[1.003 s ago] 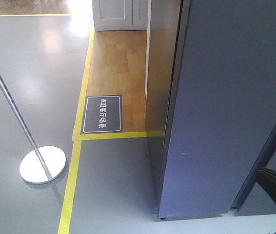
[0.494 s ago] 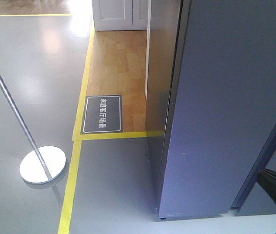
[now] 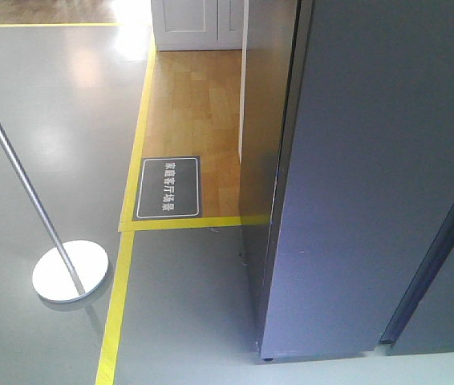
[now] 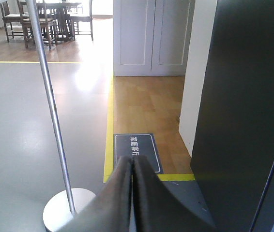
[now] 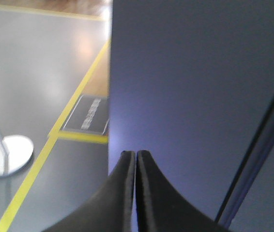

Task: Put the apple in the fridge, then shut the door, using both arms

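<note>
With both the left pincer and right pincer clenched empty, the door looks shut, though a weak seal could let it drift open.

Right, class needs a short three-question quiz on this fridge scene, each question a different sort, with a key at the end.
1. True or false: the apple can be seen in one of the views.
2. Multiple choice: the fingers of the left gripper are A) wide open, B) pressed together with nothing between them, C) shut on a cup.
3. Short answer: what stands on the grey floor left of the fridge?

Key
1. False. No apple shows in any view.
2. B. The right gripper looks the same, facing the dark grey door.
3. A metal pole on a round base, beside the yellow floor line.
</note>
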